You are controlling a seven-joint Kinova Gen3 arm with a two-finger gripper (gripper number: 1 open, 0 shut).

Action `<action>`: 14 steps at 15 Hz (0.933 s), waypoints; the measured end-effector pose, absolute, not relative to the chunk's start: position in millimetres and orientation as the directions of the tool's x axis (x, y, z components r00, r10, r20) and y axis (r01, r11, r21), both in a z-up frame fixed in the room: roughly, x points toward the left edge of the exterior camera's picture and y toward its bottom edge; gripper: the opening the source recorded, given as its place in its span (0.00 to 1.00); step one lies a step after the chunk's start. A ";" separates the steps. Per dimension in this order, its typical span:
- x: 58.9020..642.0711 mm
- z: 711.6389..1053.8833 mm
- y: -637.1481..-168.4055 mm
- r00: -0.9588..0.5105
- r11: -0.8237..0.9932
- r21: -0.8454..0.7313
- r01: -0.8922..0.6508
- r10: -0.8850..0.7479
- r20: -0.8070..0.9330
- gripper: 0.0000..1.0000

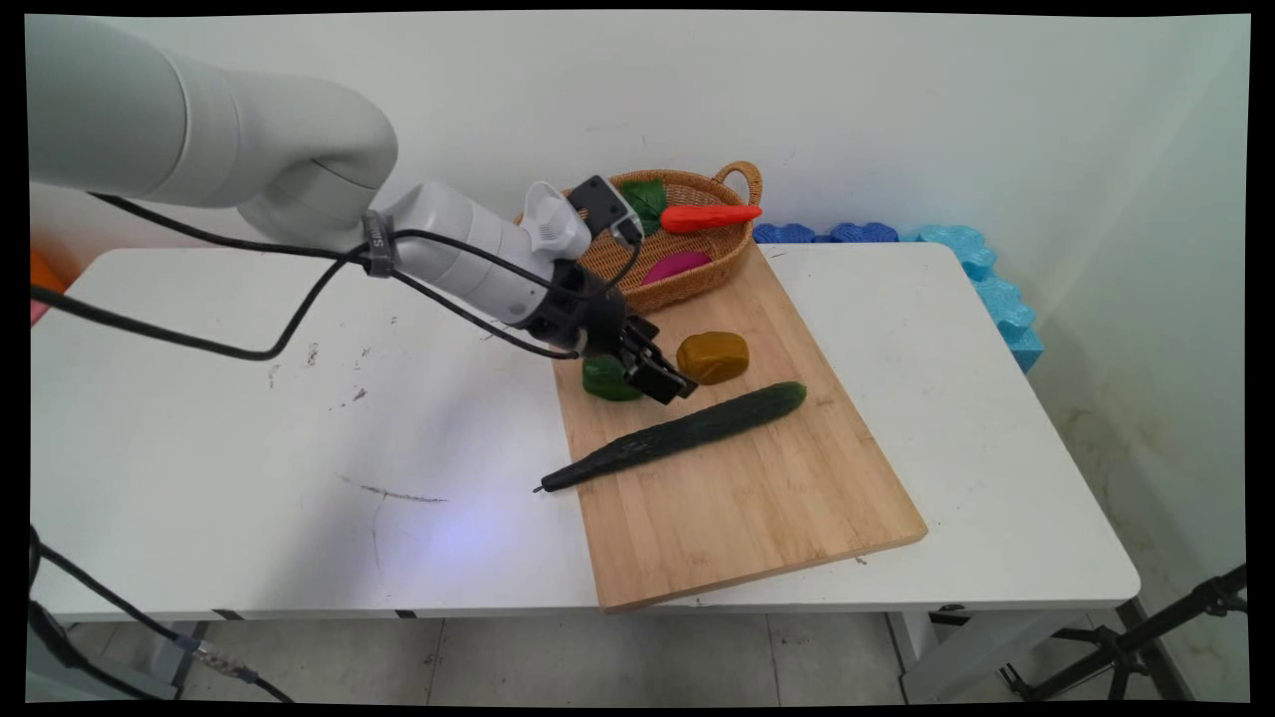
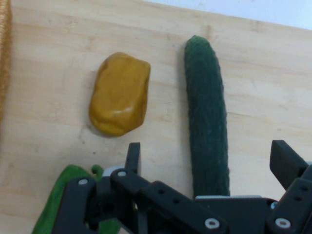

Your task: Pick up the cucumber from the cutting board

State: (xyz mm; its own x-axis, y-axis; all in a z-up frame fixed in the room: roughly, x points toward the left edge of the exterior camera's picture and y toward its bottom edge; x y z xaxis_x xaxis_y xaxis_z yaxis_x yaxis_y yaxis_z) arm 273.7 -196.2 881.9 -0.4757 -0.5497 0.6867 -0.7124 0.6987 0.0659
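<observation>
My black gripper (image 1: 669, 383) hangs low over the wooden cutting board (image 1: 757, 498), open, with nothing between its fingers. In the hand view the gripper (image 2: 209, 161) straddles a long dark green cucumber (image 2: 207, 112), one finger (image 2: 132, 157) to its left and the other (image 2: 286, 163) to its right. The cucumber (image 1: 687, 433) lies diagonally across the board just below the fingertips. A yellow-brown potato (image 1: 713, 357) (image 2: 119, 95) sits beside the gripper. A green pepper (image 1: 608, 380) (image 2: 58, 204) lies behind the hand, partly hidden by it.
A wicker basket (image 1: 697, 284) stands at the board's far end, holding a red-orange carrot (image 1: 709, 217), a green vegetable (image 1: 645, 199) and a magenta one (image 1: 677, 266). Blue foam blocks (image 1: 986, 279) line the wall at back right. Black cables hang from the arm.
</observation>
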 end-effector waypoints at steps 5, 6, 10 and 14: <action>267.4 865.5 -193.8 -0.482 0.712 0.069 -0.699 -0.540 0.690 1.00; 266.5 859.8 -193.6 -0.488 0.716 0.066 -0.695 -0.536 0.689 1.00; 264.3 840.1 -193.4 -0.508 0.731 0.056 -0.680 -0.524 0.684 1.00; 262.1 825.4 -193.5 -0.519 0.740 0.051 -0.670 -0.517 0.681 1.00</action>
State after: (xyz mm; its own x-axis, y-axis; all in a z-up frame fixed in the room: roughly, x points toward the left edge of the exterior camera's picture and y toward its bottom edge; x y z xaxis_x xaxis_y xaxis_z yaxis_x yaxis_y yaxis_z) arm 262.1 -193.5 825.4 -0.5194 -0.5166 0.6807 -0.6702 0.7405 0.0506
